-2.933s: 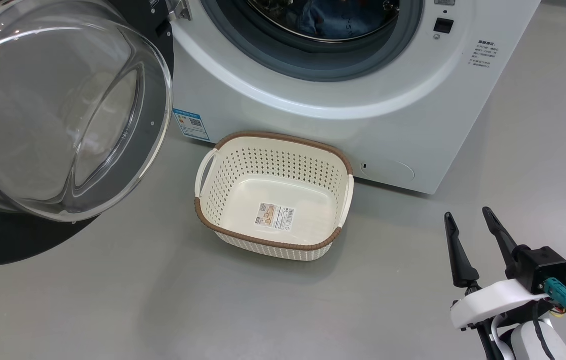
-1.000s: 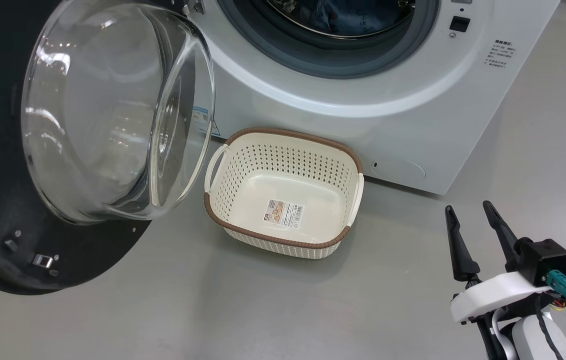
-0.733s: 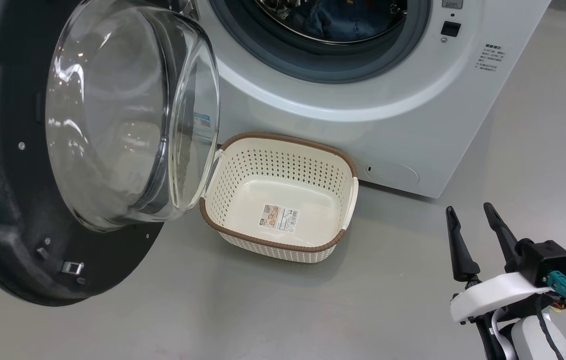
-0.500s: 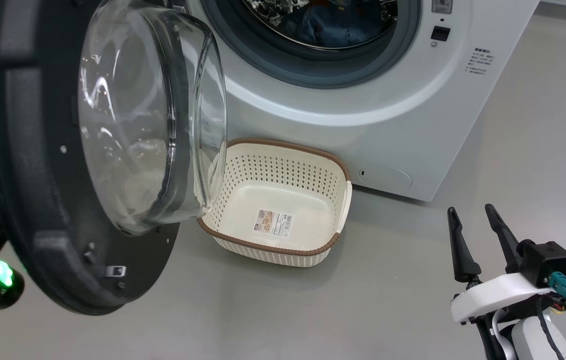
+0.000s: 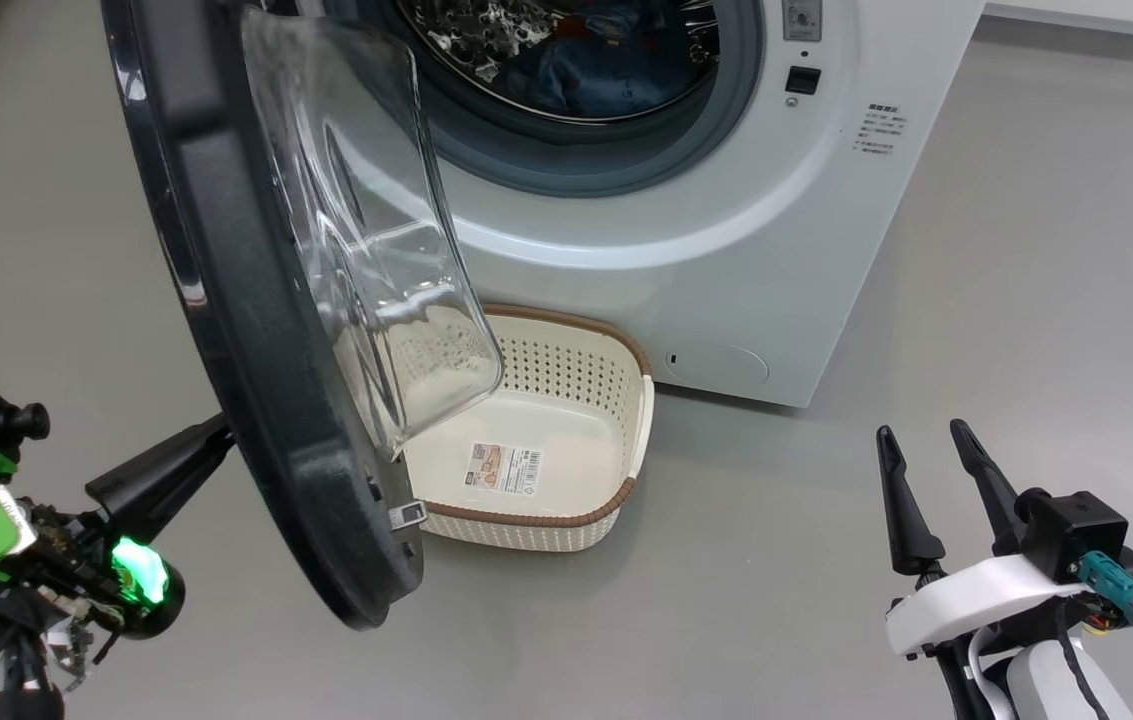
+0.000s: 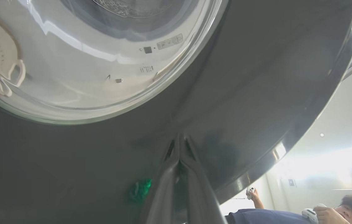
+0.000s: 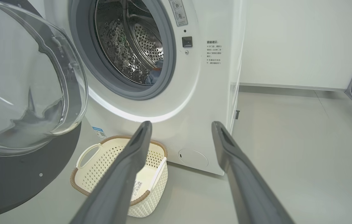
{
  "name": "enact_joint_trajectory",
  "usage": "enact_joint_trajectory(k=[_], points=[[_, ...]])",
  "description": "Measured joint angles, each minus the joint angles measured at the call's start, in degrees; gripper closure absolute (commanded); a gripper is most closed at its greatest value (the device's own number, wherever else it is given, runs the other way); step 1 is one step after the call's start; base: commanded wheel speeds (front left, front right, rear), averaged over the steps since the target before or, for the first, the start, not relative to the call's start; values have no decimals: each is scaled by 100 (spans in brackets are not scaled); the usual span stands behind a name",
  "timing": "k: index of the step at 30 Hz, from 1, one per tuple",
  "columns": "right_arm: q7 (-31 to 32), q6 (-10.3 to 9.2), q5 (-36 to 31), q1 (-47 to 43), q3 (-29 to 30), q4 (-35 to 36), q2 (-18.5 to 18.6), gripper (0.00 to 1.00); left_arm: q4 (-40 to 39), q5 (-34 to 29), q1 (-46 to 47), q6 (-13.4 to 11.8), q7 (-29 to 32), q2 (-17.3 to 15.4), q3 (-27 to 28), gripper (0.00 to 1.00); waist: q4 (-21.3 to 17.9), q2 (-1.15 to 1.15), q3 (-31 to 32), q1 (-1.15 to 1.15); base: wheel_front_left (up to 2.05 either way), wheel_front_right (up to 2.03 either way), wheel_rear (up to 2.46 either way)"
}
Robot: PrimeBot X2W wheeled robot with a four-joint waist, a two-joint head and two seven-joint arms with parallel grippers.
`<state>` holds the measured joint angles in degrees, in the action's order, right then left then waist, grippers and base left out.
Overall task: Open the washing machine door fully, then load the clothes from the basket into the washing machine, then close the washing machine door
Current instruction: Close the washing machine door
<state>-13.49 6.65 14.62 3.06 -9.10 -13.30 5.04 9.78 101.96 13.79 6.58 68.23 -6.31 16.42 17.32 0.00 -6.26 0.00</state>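
Fingers (image 6: 165, 183) of the left gripper (image 6: 180, 138) pressed together, holding nothing, tips against the black ring of the washing machine door (image 5: 276, 420), half swung left of the washing machine (image 5: 686, 260). Door probably rigid, heavy, slick: push the ring's free edge, not the glass. Before the machine, empty basket (image 5: 581, 365); clothes (image 5: 606, 70) inside the drum. Right of the machine, right gripper (image 5: 921, 432) spread wide, empty.
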Motion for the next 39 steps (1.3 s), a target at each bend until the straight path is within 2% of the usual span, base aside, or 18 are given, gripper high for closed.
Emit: enact_joint_trajectory(k=[10,23,39], points=[[-8,-1,0,-1,-44,-9,-52,0,-190,-52,-4,3,-229,327,-111,100,-477,0,24,0,0,0,0],[-49,-22,42,-1,-24,-33,-97,0,-290,-312,29,29,-626,365,-308,100,-1245,0,6,0,0,0,0],[-51,-23,45,-2,-21,-1,-115,0,-208,-956,642,30,-1801,443,-278,100,-2173,0,-132,0,0,0,0]])
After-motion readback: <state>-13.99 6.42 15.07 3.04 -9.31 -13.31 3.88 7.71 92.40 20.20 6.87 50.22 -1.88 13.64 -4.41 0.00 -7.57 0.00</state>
